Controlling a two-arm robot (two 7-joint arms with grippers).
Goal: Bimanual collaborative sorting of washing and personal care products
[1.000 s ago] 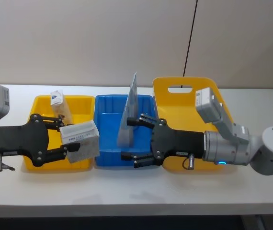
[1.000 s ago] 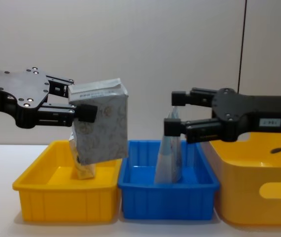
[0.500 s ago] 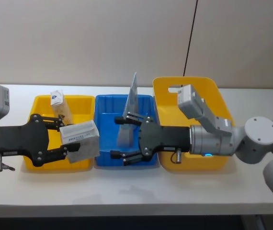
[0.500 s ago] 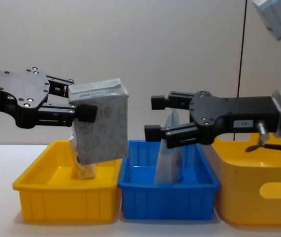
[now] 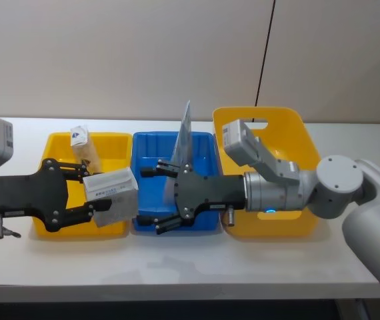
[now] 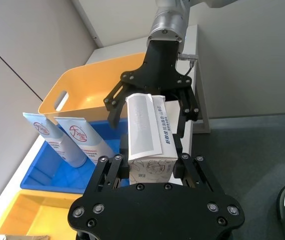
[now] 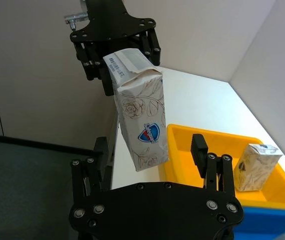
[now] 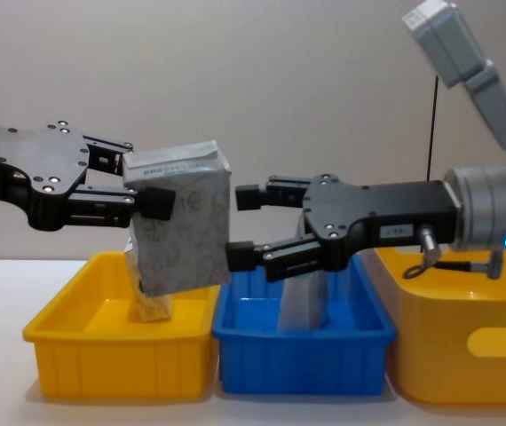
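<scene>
My left gripper (image 5: 100,193) is shut on a silver-grey boxy soft pack (image 5: 112,193) and holds it in the air over the right end of the left yellow bin (image 5: 57,143). In the chest view the pack (image 8: 182,226) hangs tilted above that bin (image 8: 102,355). My right gripper (image 5: 149,198) reaches left over the blue bin (image 5: 150,143), open, with its fingertips just beside the pack (image 7: 142,120). Two pale blue tapered pouches (image 6: 77,145) stand in the blue bin (image 8: 306,355). A small tan pack (image 5: 80,140) stands in the left yellow bin.
A large yellow basket (image 5: 257,117) with a handle slot stands right of the blue bin, under my right forearm. A dark seam (image 5: 265,53) runs down the wall behind it. White table (image 5: 197,260) lies in front of the bins.
My right gripper has moved left from the pouches' side across the blue bin, up to the pack. The left gripper and the pack have stayed still.
</scene>
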